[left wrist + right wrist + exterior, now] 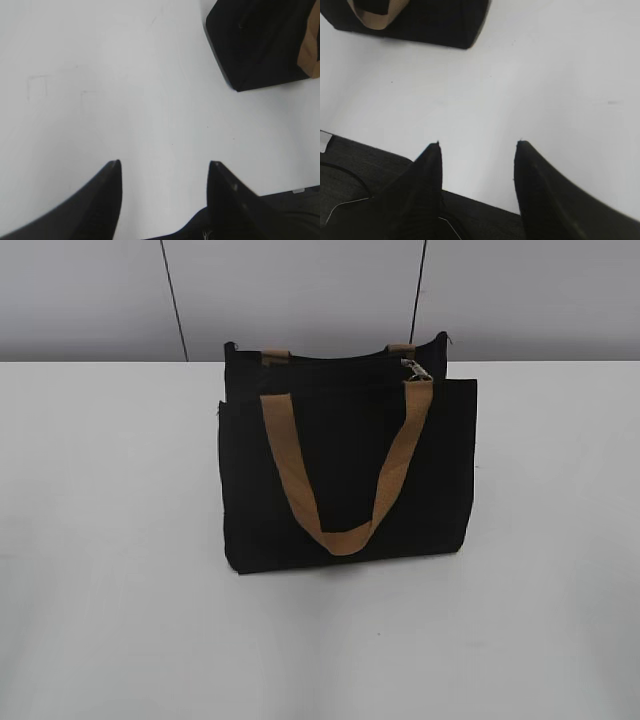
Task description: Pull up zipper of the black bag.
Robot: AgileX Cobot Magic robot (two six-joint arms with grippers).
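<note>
One black bag [345, 470] stands upright in the middle of the white surface [110, 540]. Its tan strap handle [340, 470] hangs down the front. A tiny silver zipper [416, 369] sits at the top right corner. No writing shows. The left tool [165, 167] and the right tool [477, 147] are both spread apart, holding nothing, well away from the bag.

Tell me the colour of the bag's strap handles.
Tan, against the black bag; the front strap handle shows best in the exterior view.
</note>
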